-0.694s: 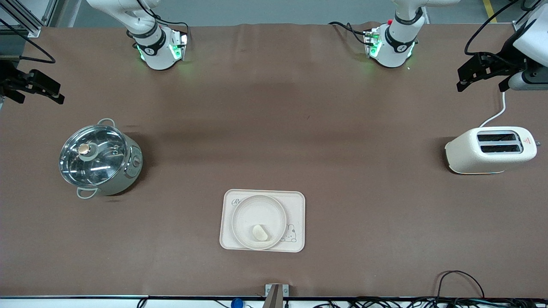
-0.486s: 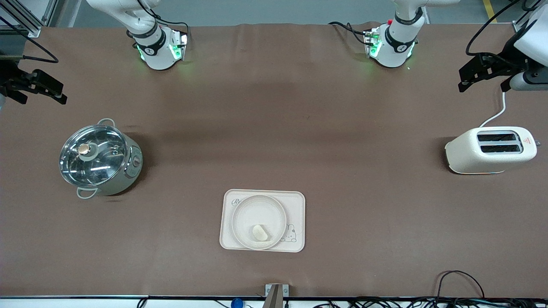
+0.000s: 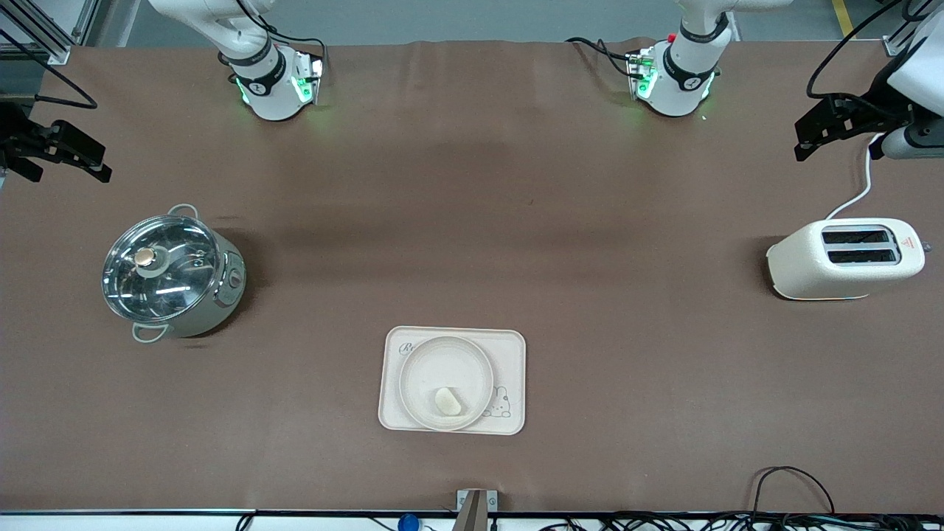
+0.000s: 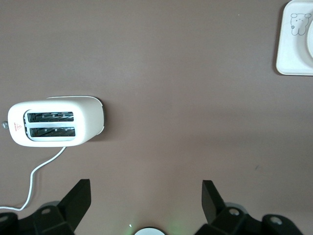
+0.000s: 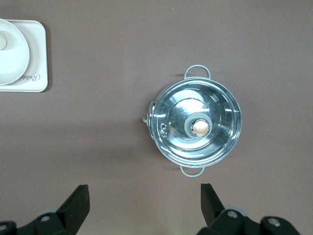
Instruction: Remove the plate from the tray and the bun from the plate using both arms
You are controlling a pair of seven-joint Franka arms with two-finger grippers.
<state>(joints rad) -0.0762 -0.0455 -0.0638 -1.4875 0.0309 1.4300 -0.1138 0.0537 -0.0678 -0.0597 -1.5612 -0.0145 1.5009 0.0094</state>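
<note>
Brown covers the whole surface [image 3: 472, 221]. Near the front camera's edge sits a cream tray [image 3: 509, 354] with a little rabbit drawing. The plate [image 3: 446, 369] lies on the tray, toward the right arm's end of it. The bun [image 3: 448, 401] lies in the plate, on the part nearest the front camera.

Away from the tray, toward the right arm's end of the surface, stands a shiny pot [image 3: 173, 276] with a glass lid and a small round knob. It is a bit farther from the front camera than the tray. Toward the left arm's end stands a cream toaster [image 3: 844, 259] with two slots and a white cord. It is also a bit farther from the front camera than the tray.

Both arms wait, well apart from the tray. The left end effector [image 3: 830, 129] hangs up high near the toaster, with its fingers [image 4: 78, 198] spread wide and nothing between them. The right end effector [image 3: 63, 151] hangs up high near the pot, with its fingers [image 5: 78, 200] spread wide too, holding nothing.
</note>
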